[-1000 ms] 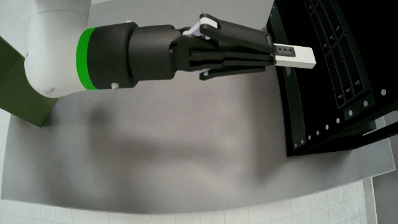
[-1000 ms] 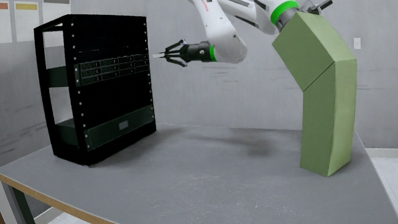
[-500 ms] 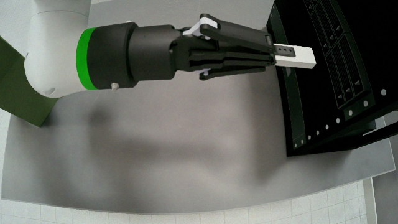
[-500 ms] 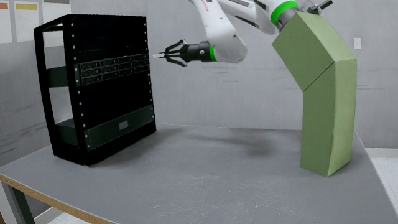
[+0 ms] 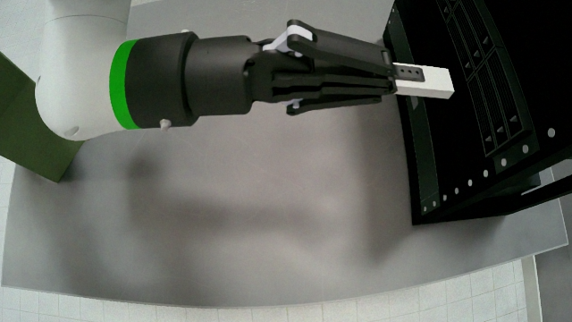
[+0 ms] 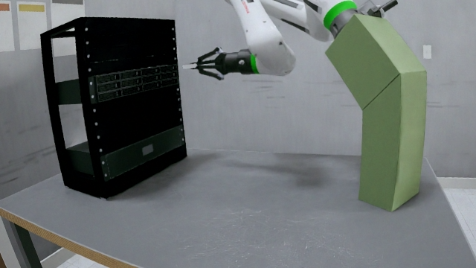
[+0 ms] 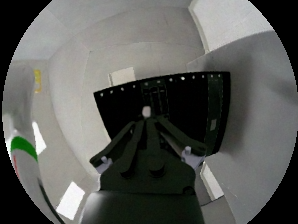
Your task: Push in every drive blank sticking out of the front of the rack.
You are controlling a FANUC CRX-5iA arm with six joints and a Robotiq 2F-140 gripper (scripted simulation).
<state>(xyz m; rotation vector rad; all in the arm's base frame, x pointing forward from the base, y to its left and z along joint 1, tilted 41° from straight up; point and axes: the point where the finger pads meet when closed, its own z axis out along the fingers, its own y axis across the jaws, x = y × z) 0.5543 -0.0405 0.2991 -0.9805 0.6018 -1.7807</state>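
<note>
Claw (image 5: 395, 82) (image 6: 197, 66) (image 7: 147, 111) clenched, pale tips forward, nothing grasped. Rack (image 5: 417, 156) (image 6: 139, 119) (image 7: 187, 115) upright on table (image 5: 250, 250) (image 6: 238, 223) (image 7: 255, 110), ahead of tips. Probably tippable; push blanks squarely, no gripping. Exterior shows air before the tips; top overlaps them with the rack.

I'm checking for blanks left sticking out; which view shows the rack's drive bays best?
Exterior: it shows the drive bays across their full width. Top crops them; wrist shows them small, partly behind the hand.

top view cropping the black rack (image 5: 424, 148), drive labels too small to read, arm base (image 5: 27, 130) partly cut off
</note>
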